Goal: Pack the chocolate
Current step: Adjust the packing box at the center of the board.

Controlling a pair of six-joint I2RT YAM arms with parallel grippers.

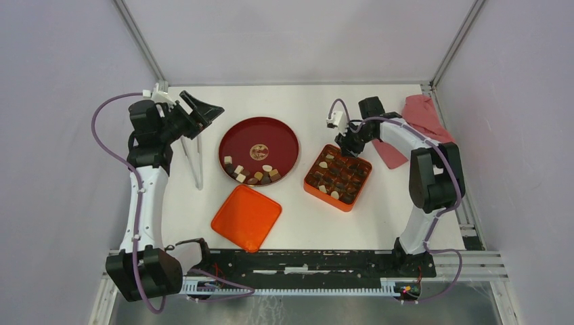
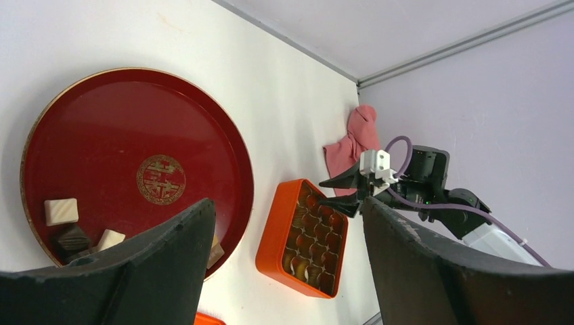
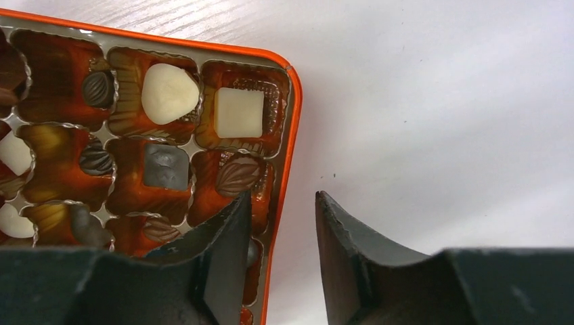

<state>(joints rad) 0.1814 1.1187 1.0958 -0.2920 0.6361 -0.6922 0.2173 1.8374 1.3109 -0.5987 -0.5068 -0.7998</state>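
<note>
A: Left gripper [image 2: 288, 203]?
B: Spread wide, empty, just left of the red plate [image 1: 271, 135].
A: Right gripper [image 3: 283, 196]?
B: Half spread, pinching nothing, straddling the orange box [image 3: 291, 122] rim.
A: Chocolate [image 1: 249, 175]?
B: Some on the plate's near edge, the rest in box compartments.

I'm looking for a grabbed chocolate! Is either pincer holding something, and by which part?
Nothing is held. The left pincer gapes wide and empty. The right pincer straddles the rim of the orange box, fingers apart, not pinching it.
</note>
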